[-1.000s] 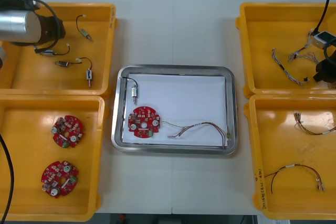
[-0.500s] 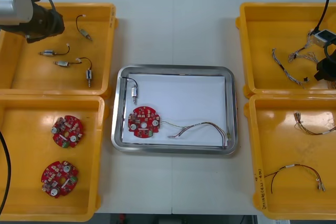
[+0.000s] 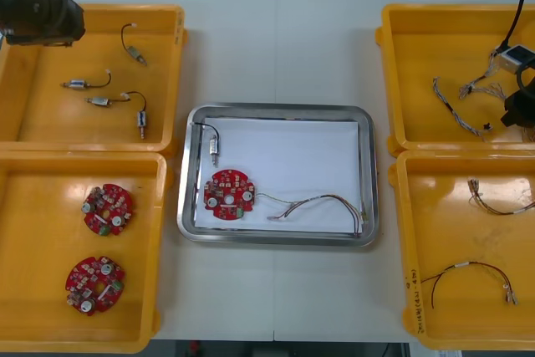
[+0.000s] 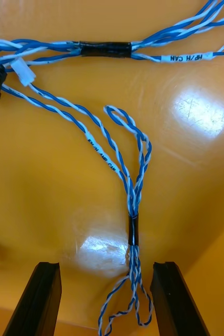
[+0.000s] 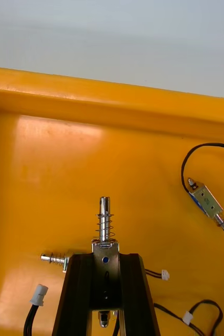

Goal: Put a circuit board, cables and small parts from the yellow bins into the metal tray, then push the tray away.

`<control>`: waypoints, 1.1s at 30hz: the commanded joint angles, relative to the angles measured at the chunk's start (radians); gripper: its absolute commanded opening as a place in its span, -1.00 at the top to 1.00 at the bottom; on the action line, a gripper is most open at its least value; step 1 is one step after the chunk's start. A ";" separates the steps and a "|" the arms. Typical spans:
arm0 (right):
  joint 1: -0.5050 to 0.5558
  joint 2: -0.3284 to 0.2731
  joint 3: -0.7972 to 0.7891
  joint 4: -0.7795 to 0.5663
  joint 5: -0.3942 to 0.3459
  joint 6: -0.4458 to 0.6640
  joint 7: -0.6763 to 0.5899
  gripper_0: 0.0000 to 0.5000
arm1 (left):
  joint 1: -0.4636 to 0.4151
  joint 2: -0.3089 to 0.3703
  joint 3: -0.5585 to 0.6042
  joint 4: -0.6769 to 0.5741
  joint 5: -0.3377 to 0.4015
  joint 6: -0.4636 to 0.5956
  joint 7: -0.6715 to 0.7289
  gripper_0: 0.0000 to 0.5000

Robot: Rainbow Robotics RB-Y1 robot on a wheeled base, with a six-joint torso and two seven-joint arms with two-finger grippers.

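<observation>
Desk (image 3: 276, 48), light-topped. All places are given from the metal tray (image 3: 276, 109) at its centre.

- Near-left bin (image 3: 17, 323), left of the tray and nearer: two spare circuit boards (image 3: 107, 209), one beyond the other.
- Near-right bin (image 3: 401, 248), right of the tray and nearer: two loose cables (image 3: 500, 200), lying apart.
- Tray, white inside:
  - tray circuit board (image 3: 230, 195) at the near-left corner
  - red and yellow cable (image 3: 313, 204) running from the board toward the near-right corner
  - tray metal part (image 3: 214, 150) with a black lead, beside the left wall
- Far-left bin (image 3: 50, 123), left of the tray and farther: four loose small metal parts (image 3: 100, 101).
  - Left gripper (image 5: 105, 257): fingers clamped on a held metal part (image 5: 105, 220), whose spring-wound pin juts past the fingertips.
  - Left arm (image 3: 38, 10): over the bin's far-left corner.
- Far-right bin (image 3: 418, 56), right of the tray and farther:
  - Right gripper (image 4: 105, 268): low over the bin floor, fingers spread wide.
  - Blue and white cable (image 4: 134, 231): its taped loop lies between the fingers, closer to one than the other.
  - Right arm (image 3: 520, 106): at the bin's right side.
</observation>
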 commanded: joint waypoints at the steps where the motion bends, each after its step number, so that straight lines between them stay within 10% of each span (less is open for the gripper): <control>1: -0.058 -0.035 0.011 -0.005 0.014 0.017 0.019 -1.00 | -0.028 0.063 0.029 -0.099 -0.006 0.090 -0.043 1.00; 33: -0.193 -0.045 -0.028 0.225 0.058 -0.040 0.106 -1.00 | 0.121 -0.006 0.026 -0.658 0.023 0.529 0.098 1.00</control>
